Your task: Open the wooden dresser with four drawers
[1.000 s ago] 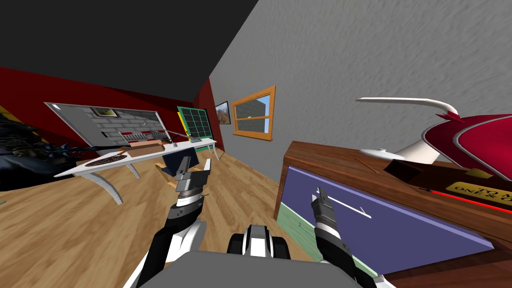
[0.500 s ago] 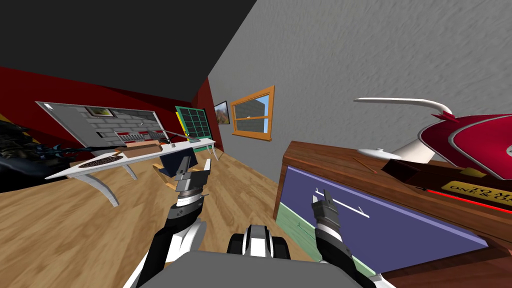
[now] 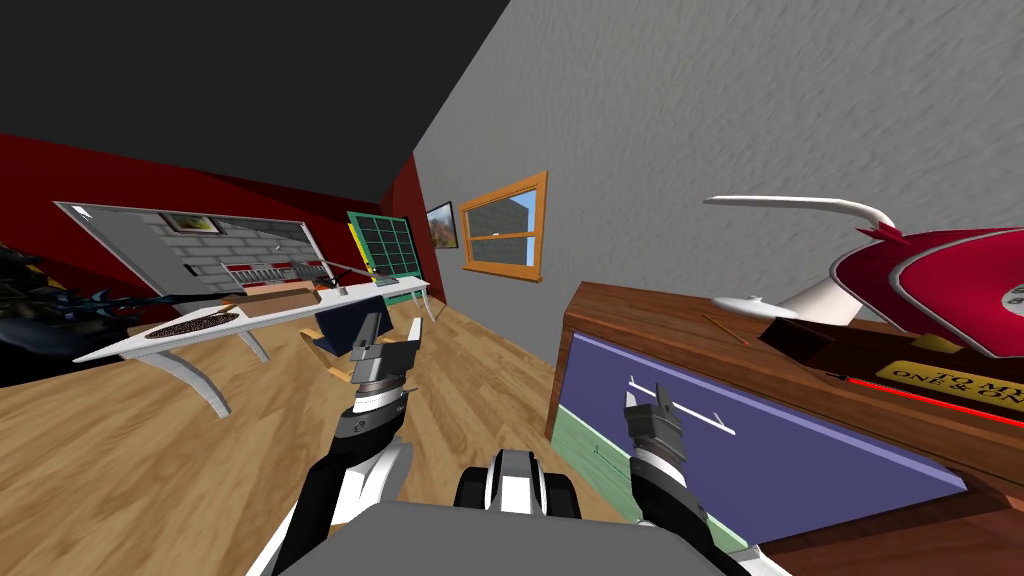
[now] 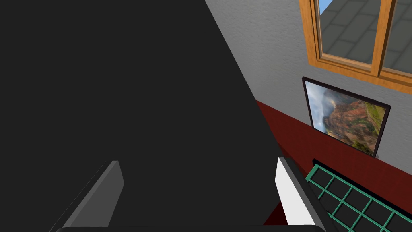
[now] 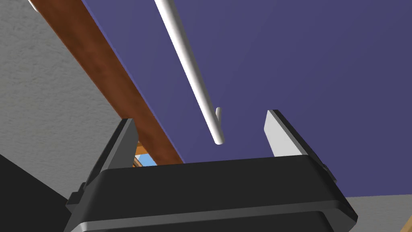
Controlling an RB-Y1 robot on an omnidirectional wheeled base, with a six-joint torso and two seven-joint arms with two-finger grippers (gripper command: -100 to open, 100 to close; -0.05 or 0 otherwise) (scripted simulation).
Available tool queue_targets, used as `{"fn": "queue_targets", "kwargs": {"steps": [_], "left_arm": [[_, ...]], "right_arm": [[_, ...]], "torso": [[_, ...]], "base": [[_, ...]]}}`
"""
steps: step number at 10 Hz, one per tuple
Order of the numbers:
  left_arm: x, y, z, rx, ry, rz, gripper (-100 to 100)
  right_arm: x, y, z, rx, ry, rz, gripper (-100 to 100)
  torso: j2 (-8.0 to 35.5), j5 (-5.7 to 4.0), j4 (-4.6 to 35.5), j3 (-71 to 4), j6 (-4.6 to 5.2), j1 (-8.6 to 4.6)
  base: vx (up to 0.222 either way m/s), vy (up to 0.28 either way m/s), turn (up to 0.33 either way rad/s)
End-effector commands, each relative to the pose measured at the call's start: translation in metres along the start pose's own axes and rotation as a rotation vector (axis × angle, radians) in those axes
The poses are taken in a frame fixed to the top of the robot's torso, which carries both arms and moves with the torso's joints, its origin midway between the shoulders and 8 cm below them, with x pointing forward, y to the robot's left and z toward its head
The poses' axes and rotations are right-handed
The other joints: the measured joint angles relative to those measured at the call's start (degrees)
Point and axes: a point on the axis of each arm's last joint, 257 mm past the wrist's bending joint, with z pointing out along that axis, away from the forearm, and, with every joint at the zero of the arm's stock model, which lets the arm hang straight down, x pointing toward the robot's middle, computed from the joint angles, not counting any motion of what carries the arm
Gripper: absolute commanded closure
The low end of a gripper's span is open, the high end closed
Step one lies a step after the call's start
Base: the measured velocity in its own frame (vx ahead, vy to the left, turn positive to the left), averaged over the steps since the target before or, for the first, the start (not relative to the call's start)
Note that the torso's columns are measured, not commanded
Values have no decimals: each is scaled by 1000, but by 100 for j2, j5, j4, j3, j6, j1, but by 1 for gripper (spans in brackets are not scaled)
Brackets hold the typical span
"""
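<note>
The dresser stands at my right, with a brown wooden frame. Its top drawer has a purple front, and a green drawer front sits below it. A white bar handle runs across the purple front. My right gripper is open right at the handle's near end. In the right wrist view the bar's tip lies between the two fingers, with a gap on each side. My left gripper is raised over the floor to the left, open and holding nothing.
A red and white ornament and a gold plaque rest on the dresser top. A white desk and a chair stand across the wooden floor at the left. The grey wall holds a window.
My right gripper has rolled about its wrist, and the hand has edged closer to the handle. The head camera has shifted slightly. The left arm has stayed put.
</note>
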Motion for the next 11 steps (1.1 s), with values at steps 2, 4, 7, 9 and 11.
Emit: {"fn": "queue_targets", "kwargs": {"steps": [2,4,7,9,11], "left_arm": [[0,0,0,0,0,0,0],[0,0,0,0,0,0,0],[0,0,0,0,0,0,0],[0,0,0,0,0,0,0],[0,0,0,0,0,0,0]], "right_arm": [[0,-9,0,0,-2,2,-100],[-1,-5,1,-2,-3,0,100],[-3,-13,-2,3,-9,6,100],[-2,-8,-6,-17,-11,3,100],[-2,-10,-7,-14,-14,4,100]], "torso": [[-23,-3,-7,-14,1,-12],[30,3,8,18,-1,12],[64,20,28,36,12,34],[48,41,41,15,13,30],[24,27,25,3,5,20]], "base": [[70,-35,-18],[-40,12,26],[-145,108,-23],[-114,96,-16],[-112,87,-14]]}}
